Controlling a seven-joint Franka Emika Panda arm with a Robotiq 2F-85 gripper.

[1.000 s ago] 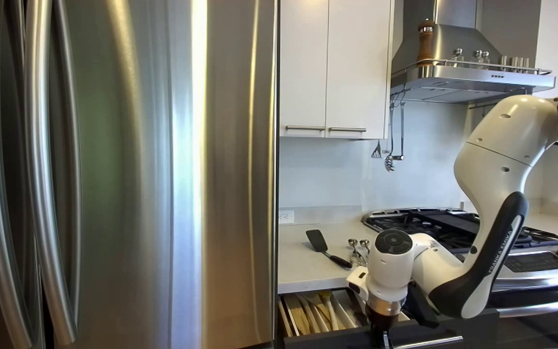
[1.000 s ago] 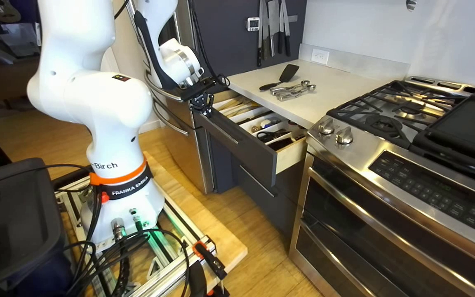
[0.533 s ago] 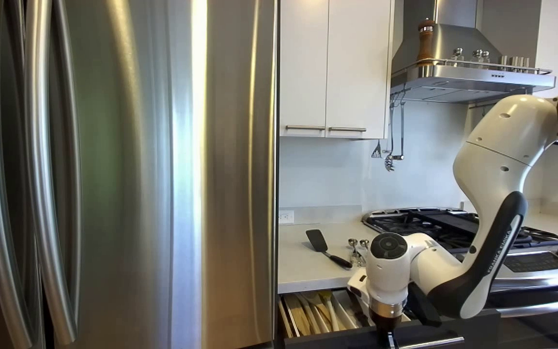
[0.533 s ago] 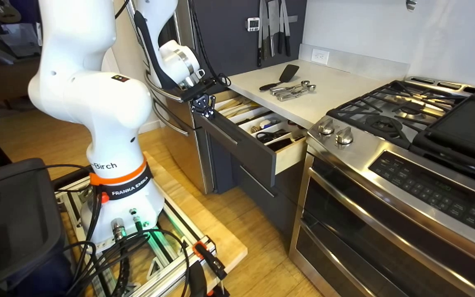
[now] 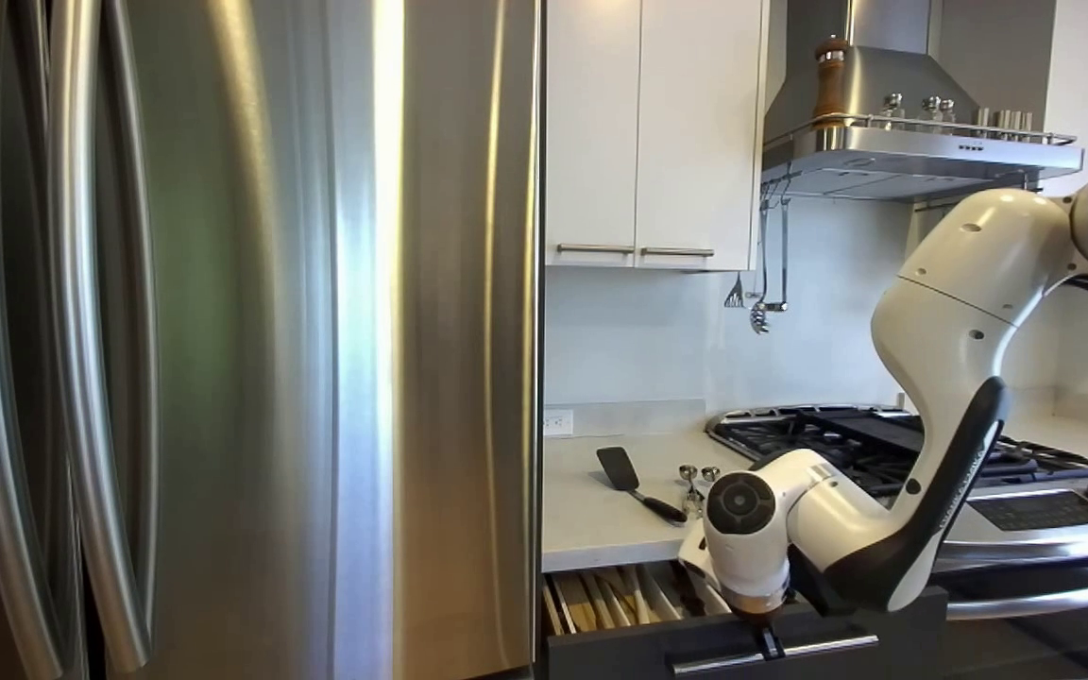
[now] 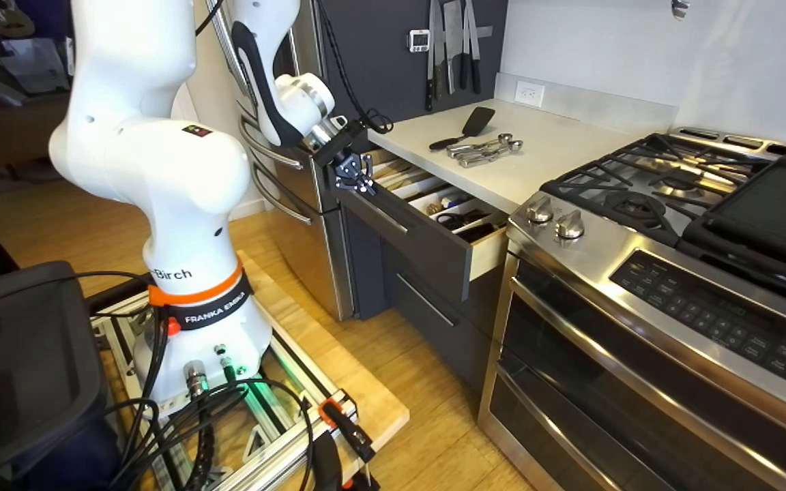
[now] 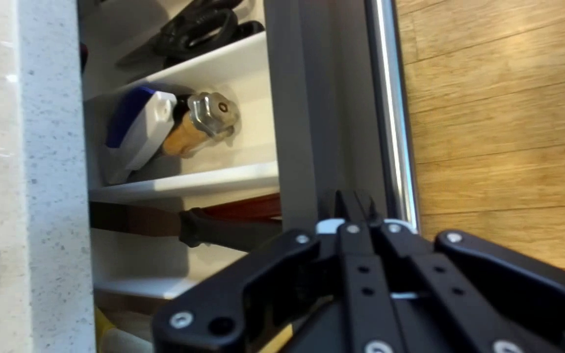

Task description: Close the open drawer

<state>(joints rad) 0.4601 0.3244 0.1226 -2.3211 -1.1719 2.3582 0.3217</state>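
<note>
Wide shallow drawer (image 6: 427,249), flat dark grey front, sticks out open below pale speckled stone surface (image 7: 57,171). Black pincer (image 7: 357,208) closed, seems empty, at gap between front and slim silver bar handle (image 7: 396,113); touching, can't tell. Likely push: toward surface, across long front.

Arm (image 6: 168,164): rounded, glossy white segments, with black cables (image 6: 205,429), an orange band (image 6: 196,296) and a black collar (image 6: 219,312) lettered FRANKA EMIKA. Claw (image 7: 356,201): angular black links with silvery round screws (image 7: 181,319). Lettering along the black side panel (image 5: 978,425) seems too blurred to read.
</note>
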